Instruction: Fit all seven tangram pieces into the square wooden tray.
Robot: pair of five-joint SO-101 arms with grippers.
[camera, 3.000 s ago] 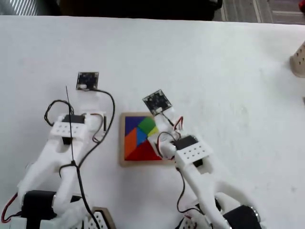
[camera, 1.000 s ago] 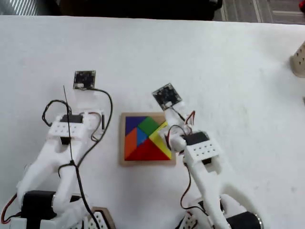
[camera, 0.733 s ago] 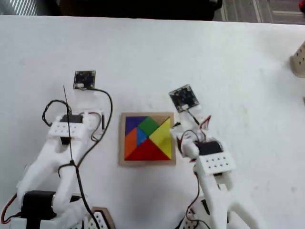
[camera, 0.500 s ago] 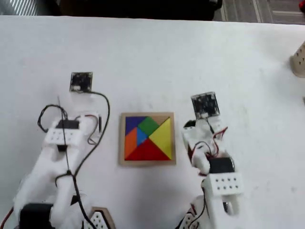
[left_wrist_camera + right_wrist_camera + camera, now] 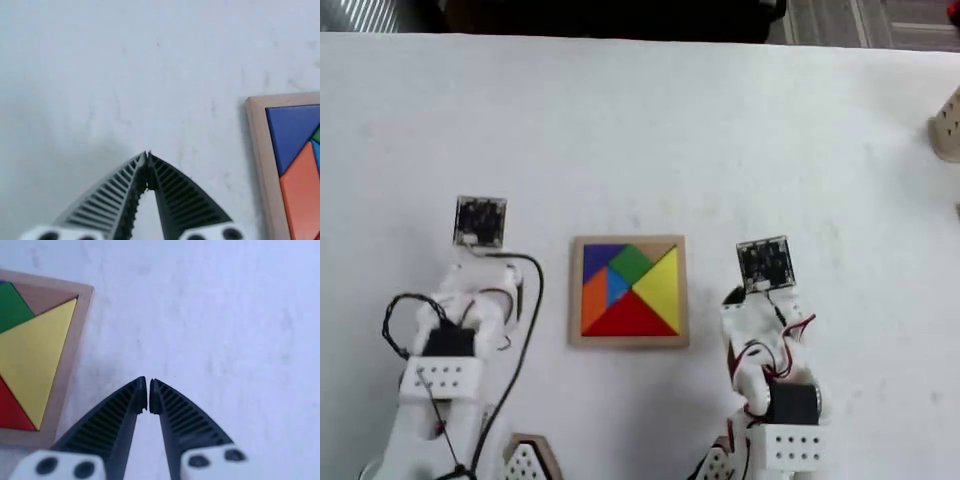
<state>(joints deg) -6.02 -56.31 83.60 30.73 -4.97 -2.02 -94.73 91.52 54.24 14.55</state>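
Backed R gripper [image 5: 148, 382] off tray [image 5: 628, 341], swung it out to tray's right side and toward near edge; now over bare tabletop [image 5: 720, 120] just beside rim. Uncovered yellow triangle [image 5: 663, 290], prev. partly hidden under arm. Drew L gripper [image 5: 148, 155] back too, w/ less travel.

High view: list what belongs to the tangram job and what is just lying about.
Job: square wooden tray; in it, yellow triangular piece, red triangular piece, orange piece, dark blue piece, green piece.
Lying about: perforated wooden block at the table's right edge; perforated wooden-rimmed plate at its near edge.
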